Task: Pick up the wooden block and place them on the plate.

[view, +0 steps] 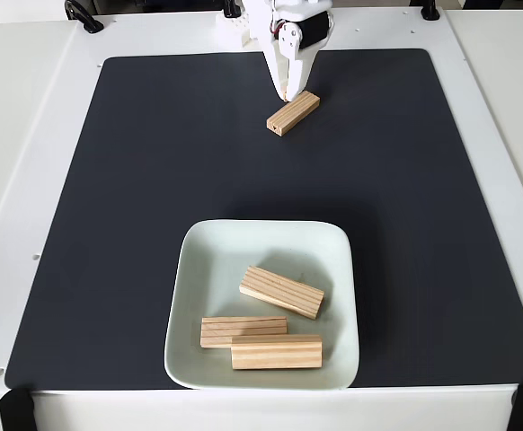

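Fixed view, looking down on a dark mat (pixel 154 224) laid over a white table (pixel 28 108). Nearest the camera, at about 6 o'clock on the mat, sits the plate (pixel 199 269), pale mint-white, square with rounded corners, its near rim close to the mat's lower edge. Three wooden blocks lie inside it. The front block (pixel 277 352) lies with its long axis running 9 to 3 o'clock, parallel to the near rim. The second block (pixel 243 330) is just behind it and offset toward 9 o'clock, long axis also near 9–3 with a slight tilt; the two appear to touch, contact line not clear. The third block (pixel 281 292) is nearer the plate's centre, long axis running roughly 10 to 4 o'clock. Farther out, at about 12 o'clock on the mat, a fourth block (pixel 293 113) lies flat on the mat, long axis about 8 to 2 o'clock, end grain with a small dark spot facing 8 o'clock. The gripper (pixel 286 92), white, hangs at that block's far edge; fingertips sit close together, touching or just above it; cannot tell whether it pinches. The arm above is cut off by the top edge.
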{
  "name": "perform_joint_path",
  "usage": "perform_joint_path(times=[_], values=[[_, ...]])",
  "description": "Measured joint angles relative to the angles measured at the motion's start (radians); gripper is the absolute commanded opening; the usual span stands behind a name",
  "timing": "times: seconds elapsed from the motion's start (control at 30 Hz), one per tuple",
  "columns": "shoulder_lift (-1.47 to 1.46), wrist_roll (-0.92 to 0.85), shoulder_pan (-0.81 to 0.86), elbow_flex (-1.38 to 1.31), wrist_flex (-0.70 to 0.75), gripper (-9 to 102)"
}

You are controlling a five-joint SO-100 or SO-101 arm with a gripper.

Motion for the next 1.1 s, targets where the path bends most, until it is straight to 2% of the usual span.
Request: perform_joint_path(times=[0.3,0.37,0.5,0.6,0.83,1.0,1.1], values=[[0.063,-0.034,0.003,0.012,-0.005,0],[0.063,-0.044,0.006,0.012,-0.005,5],[0.104,-0.055,0.006,0.025,-0.005,21],[0.176,-0.077,0.006,0.032,0.014,27],[0.265,-0.132,-0.011,0.083,0.121,27],[0.265,-0.192,-0.009,0.153,0.118,27],[0.265,-0.210,-0.006,0.187,0.066,27]])
